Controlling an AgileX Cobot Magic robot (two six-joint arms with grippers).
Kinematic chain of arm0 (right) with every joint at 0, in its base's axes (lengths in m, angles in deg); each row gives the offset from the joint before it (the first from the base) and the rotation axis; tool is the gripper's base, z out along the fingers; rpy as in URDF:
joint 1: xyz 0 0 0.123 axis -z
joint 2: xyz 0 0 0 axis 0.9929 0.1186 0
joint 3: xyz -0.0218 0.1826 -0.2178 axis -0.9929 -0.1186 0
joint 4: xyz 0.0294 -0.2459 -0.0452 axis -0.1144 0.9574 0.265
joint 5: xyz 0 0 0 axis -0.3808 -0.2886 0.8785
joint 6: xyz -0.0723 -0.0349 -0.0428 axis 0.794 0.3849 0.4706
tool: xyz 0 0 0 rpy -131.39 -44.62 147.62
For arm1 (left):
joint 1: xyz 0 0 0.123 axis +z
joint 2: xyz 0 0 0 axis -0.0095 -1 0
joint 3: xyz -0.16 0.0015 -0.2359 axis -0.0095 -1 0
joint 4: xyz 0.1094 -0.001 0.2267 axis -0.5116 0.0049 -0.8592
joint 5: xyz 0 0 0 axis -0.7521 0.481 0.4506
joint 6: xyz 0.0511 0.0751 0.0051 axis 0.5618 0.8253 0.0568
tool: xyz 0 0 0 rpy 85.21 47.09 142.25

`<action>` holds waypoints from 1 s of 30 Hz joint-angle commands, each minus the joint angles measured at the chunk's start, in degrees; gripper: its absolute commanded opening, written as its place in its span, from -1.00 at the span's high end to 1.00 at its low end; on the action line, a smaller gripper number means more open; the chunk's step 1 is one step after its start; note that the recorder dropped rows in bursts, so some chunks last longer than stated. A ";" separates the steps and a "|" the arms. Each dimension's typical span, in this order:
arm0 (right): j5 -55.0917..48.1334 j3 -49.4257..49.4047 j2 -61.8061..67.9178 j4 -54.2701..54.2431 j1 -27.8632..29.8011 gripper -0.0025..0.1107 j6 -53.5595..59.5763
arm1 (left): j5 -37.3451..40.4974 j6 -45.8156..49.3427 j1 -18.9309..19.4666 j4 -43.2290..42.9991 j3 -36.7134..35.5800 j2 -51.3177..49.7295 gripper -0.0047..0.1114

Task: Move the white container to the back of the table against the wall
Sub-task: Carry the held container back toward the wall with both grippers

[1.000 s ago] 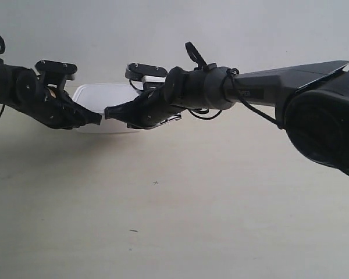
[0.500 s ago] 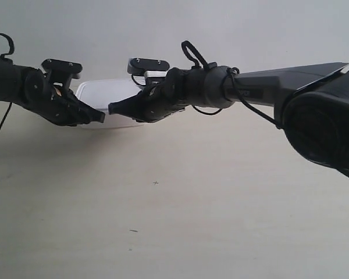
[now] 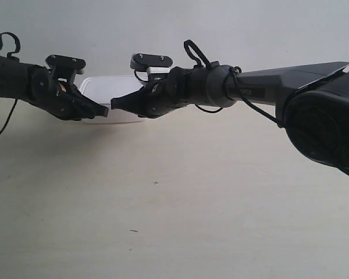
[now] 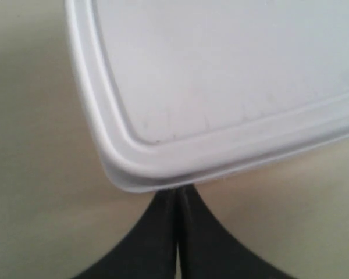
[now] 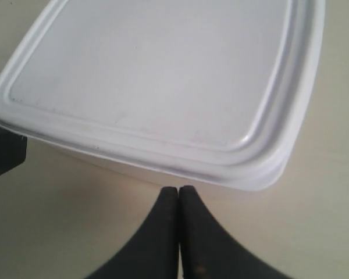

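The white container (image 3: 107,88) lies flat on the table (image 3: 192,203), far back near the wall (image 3: 232,29), partly hidden by both grippers. In the left wrist view, my left gripper (image 4: 178,193) is shut, its tips pressed against the near corner of the container (image 4: 221,87) under the lid's rim. The right gripper (image 5: 179,190) is also shut and touches the container's (image 5: 163,75) near side. In the exterior view, the gripper at the left (image 3: 103,112) and the gripper at the right (image 3: 115,104) meet tip to tip before the box.
The right-hand arm's thick black body (image 3: 320,116) with cables fills the exterior view's right side. A dark part of the other gripper (image 5: 3,152) shows at the right wrist view's edge. Small dark specks (image 3: 156,182) mark the table.
Both shut grippers have moved farther back toward the wall, and the white container has slid back with them, sitting higher and a little further right in the exterior view.
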 commanded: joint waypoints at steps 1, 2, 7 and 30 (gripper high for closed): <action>1.72 0.77 0.98 0.54 0.19 0.96 0.00 | 0.14 -0.15 0.15 -0.30 2.05 -0.81 0.92; 1.56 1.33 1.58 0.54 0.19 0.96 0.00 | 0.30 -0.15 0.15 -0.30 2.35 -0.94 0.92; 1.96 3.69 2.93 0.54 0.19 0.96 -0.45 | 0.30 -0.15 0.15 -0.51 2.55 -1.32 0.92; 1.94 5.04 3.61 5.42 1.18 0.96 -3.13 | 0.96 -0.15 0.15 -1.64 9.13 -5.97 0.92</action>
